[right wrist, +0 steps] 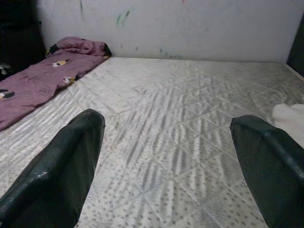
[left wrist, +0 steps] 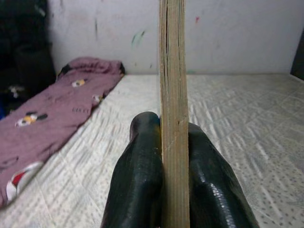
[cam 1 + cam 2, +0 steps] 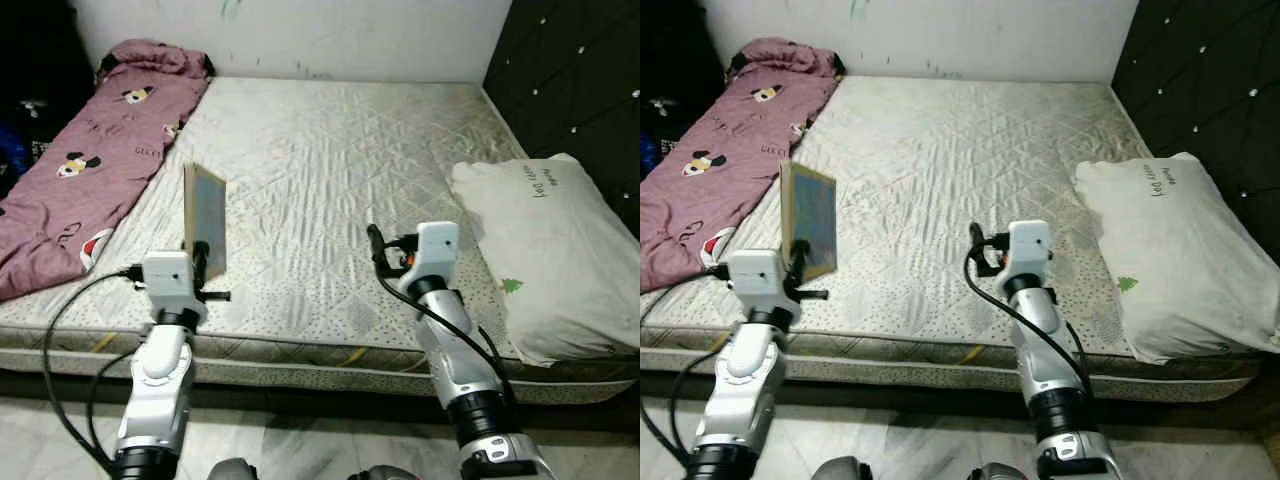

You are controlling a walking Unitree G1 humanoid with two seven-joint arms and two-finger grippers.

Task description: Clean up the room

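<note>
The left claw [image 2: 173, 178] is closed on a thin flat board [image 3: 205, 218], with one black finger [image 2: 137, 180] pressed against each face near the board's lower end. The board stands upright, raised above the near left part of the mattress [image 3: 330, 170], and touches nothing else. In the left wrist view the board is seen edge-on as a pale wooden strip, and its top is cut off by the frame. The right claw [image 1: 166, 166] is wide open and holds nothing; it hovers above the near middle of the mattress, and both fingers are cut off at the lower frame edge in the right wrist view. A white pillow [image 3: 545, 250] lies on the right side of the mattress, its far right edge cut off. A pink patterned blanket [image 3: 85, 165] lies along the left edge, bunched at the far end by the wall [image 3: 300, 35]. The dark area left of the blanket is too dim to make out.
</note>
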